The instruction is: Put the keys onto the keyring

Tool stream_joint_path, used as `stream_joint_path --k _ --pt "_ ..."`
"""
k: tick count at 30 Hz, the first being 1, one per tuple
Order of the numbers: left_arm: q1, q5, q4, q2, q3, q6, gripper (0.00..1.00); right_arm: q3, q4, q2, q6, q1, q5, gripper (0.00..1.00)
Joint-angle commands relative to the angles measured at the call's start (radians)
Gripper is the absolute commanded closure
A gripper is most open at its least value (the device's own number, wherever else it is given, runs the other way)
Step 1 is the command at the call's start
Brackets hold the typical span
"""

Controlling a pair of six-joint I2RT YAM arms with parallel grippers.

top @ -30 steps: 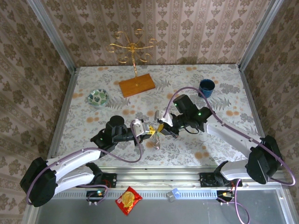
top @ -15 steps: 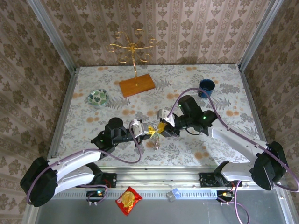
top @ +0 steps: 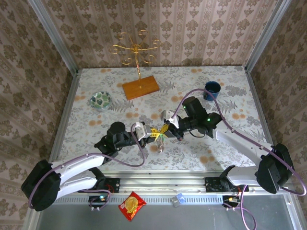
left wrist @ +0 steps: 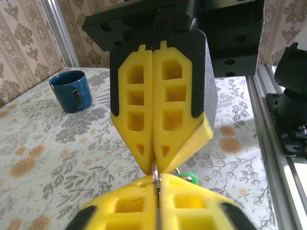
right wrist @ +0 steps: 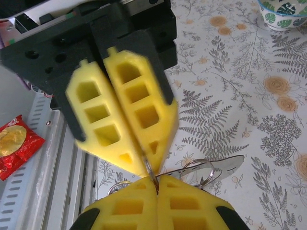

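Slippage looked likely: the left yellow-fingered gripper (right wrist: 143, 163) and right gripper (left wrist: 154, 160) both clamped the thin metal keyring (left wrist: 156, 175) above the floral table's (top: 225, 91) near centre; uneven pulling could twist it free, dropping the green-headed key (left wrist: 190, 178).

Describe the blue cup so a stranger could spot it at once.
On the floral table, look toward the far right corner. The cup stands there upright. It alone is dark blue with a handle; the bowl on the left is pale and green-patterned.
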Motion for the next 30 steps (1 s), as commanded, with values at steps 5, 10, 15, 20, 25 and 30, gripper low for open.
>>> stream_joint_path --k 5,10,15,20,25,30 --pt "-0.011 -0.051 -0.249 -0.069 0.088 0.167 0.66 0.119 -0.178 0.037 -0.123 0.022 0.057 1.00" --pt "-0.009 -0.035 -0.440 -0.057 0.168 0.270 0.72 0.192 -0.295 0.057 -0.192 0.055 0.135 1.00" --pt "-0.009 -0.011 -0.461 -0.022 0.201 0.291 0.80 0.241 -0.336 0.072 -0.216 0.091 0.181 1.00" --pt "-0.006 0.007 -0.475 0.002 0.222 0.295 0.83 0.248 -0.317 0.072 -0.215 0.111 0.180 1.00" --pt "-0.004 0.023 -0.462 -0.002 0.219 0.281 1.00 0.223 -0.270 0.057 -0.187 0.115 0.181 1.00" --pt "-0.003 0.021 -0.402 -0.025 0.183 0.236 1.00 0.127 -0.118 -0.011 -0.073 0.069 0.176 0.71"
